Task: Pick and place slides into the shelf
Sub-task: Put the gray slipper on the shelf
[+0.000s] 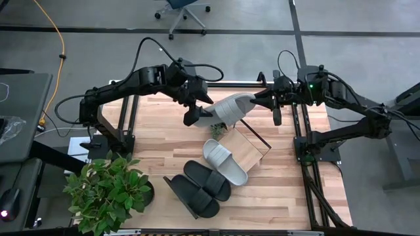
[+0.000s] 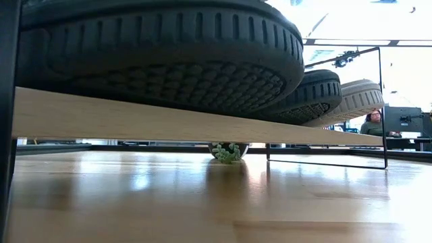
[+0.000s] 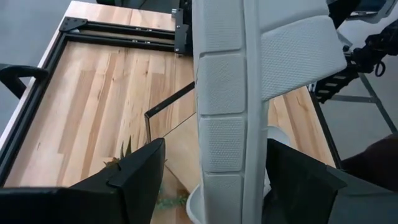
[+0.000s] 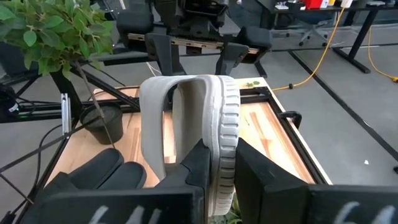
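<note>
While the right gripper (image 4: 214, 165) pinches the grey slide (image 1: 231, 108) by the edge of its sole, the shoe hangs in the air just behind the shelf (image 1: 248, 148). The left gripper (image 1: 197, 113) waits at the shoe's other end with its fingers wide apart, not touching it. The shoe looks light, bendy and a bit squashy, so the thick sole rim seems the best place to grab. Three more slides already sit on the shelf.
</note>
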Tool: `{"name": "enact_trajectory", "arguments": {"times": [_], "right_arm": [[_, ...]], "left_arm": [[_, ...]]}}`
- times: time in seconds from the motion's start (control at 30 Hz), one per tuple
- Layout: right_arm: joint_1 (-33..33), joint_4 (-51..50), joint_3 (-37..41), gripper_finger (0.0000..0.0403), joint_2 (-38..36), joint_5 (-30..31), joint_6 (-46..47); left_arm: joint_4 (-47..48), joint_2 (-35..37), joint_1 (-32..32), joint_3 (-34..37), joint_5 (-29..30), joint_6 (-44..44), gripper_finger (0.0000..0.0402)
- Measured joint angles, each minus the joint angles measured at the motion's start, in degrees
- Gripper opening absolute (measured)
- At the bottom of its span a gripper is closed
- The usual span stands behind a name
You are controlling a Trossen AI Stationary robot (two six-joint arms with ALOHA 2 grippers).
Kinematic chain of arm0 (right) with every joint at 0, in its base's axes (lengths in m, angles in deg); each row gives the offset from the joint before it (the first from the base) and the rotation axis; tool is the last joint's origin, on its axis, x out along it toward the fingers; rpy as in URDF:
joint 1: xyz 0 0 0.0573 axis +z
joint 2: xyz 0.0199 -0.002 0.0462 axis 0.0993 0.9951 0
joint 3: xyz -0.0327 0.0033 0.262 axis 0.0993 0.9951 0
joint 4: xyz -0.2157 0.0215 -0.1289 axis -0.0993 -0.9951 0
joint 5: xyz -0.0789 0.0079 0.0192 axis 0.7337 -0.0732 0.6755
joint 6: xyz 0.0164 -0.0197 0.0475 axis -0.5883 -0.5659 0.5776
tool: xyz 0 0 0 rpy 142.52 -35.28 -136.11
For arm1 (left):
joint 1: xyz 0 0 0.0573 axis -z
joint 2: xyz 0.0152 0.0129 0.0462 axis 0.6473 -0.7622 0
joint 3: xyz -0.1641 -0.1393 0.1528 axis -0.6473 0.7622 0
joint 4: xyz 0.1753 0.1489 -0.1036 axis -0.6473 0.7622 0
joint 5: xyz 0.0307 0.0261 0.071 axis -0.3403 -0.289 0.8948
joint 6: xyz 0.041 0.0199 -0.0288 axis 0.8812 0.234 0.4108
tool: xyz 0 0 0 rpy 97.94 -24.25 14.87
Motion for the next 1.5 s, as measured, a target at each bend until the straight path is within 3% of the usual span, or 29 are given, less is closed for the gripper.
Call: {"name": "enact_trajectory", "arguments": {"times": [0.17,0.47,0.67,0.9,1.1,1.5], "right_arm": [[0.00,0.00,0.00,0.0028,0.00,0.37,-0.04],[0.00,0.00,0.00,0.0030,0.00,0.62,-0.56],[0.00,0.26,0.00,0.0067,-0.02,3.71,-0.72],[-0.01,0.45,0.00,0.0125,-1.84,12.09,-0.32],[-0.07,0.86,0.00,0.0141,-6.59,18.44,0.09],[-0.02,-1.64,0.01,0.0142,-13.70,17.91,6.07]], "left_arm": [[0.01,0.02,0.00,0.00,0.02,-0.10,0.0233],[-0.09,0.02,-0.02,0.02,0.52,-0.11,0.0111],[-0.71,0.02,-0.04,0.02,1.19,-0.20,0.0047],[-1.22,0.02,-0.07,0.04,3.92,-0.34,0.0054],[-4.83,0.02,-0.02,0.09,7.30,-0.10,0.0050],[-34.69,0.02,-0.05,0.09,11.71,-0.33,0.0047]]}}
